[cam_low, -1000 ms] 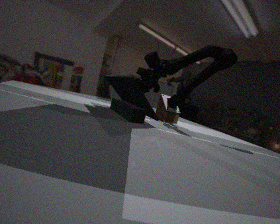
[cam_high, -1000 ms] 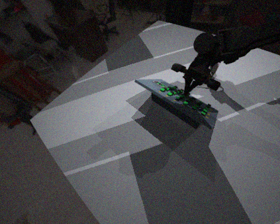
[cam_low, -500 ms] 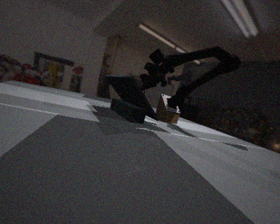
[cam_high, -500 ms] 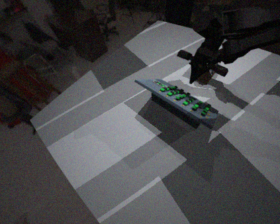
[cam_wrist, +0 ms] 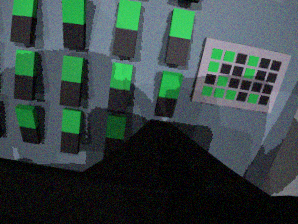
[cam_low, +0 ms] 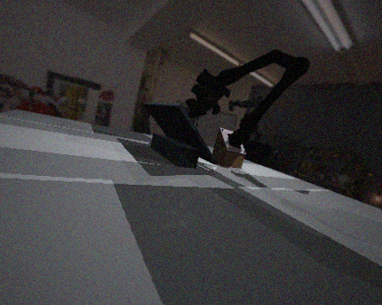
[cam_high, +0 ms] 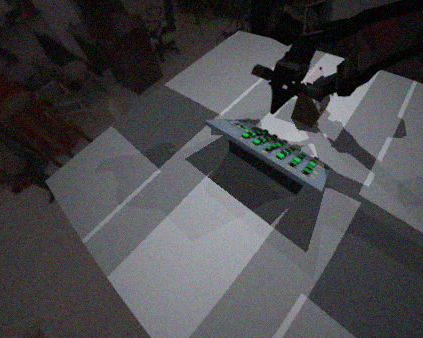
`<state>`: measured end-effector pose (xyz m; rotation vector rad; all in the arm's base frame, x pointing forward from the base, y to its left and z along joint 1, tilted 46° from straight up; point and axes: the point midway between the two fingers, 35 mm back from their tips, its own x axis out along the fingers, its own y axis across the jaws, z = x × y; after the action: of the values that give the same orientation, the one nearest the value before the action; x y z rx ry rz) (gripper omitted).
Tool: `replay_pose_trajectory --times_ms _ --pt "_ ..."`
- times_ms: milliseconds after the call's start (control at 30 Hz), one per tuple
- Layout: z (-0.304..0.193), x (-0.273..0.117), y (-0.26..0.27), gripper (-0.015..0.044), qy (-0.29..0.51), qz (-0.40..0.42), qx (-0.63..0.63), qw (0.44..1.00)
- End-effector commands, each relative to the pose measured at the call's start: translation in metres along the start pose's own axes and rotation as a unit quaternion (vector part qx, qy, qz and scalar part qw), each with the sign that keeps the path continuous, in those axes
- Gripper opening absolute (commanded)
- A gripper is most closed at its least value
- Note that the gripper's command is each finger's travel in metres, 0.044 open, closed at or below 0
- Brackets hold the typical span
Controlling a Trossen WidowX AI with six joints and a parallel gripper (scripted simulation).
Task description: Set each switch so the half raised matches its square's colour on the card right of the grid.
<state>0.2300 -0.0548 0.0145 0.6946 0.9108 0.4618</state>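
Observation:
The switch panel (cam_high: 221, 124) (cam_low: 172, 119) (cam_wrist: 225, 20) is blue-grey and tilted. Its switches have green far halves and dark near halves; which ends are raised is hard to tell. The pale card (cam_wrist: 200, 82) shows, far row first and left to right: green, green, dark, green, dark, dark; green, dark, dark, green, dark, dark; dark, green, then all dark; green, green, green, dark, green, dark. My gripper (cam_high: 272, 111) (cam_low: 192, 116) (cam_wrist: 157, 129) is shut and empty, above the panel. In the wrist view it hides part of the near row at right.
A brown block (cam_high: 306, 112) (cam_low: 222, 155) stands beside the panel on the arm's side. A dark support (cam_high: 263, 167) (cam_low: 172, 151) is under the panel. Light and dark patches cross the table (cam_high: 186, 250) (cam_low: 69, 217); the views are dim.

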Motion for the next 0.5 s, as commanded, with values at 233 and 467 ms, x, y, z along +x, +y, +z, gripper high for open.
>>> replay_pose_trajectory --times_ms 233,467 --pt "0.004 0.032 -0.010 0.0000 0.007 -0.001 -0.009 1.000" --pt "0.004 0.037 -0.010 0.0000 0.008 -0.001 -0.009 1.000"
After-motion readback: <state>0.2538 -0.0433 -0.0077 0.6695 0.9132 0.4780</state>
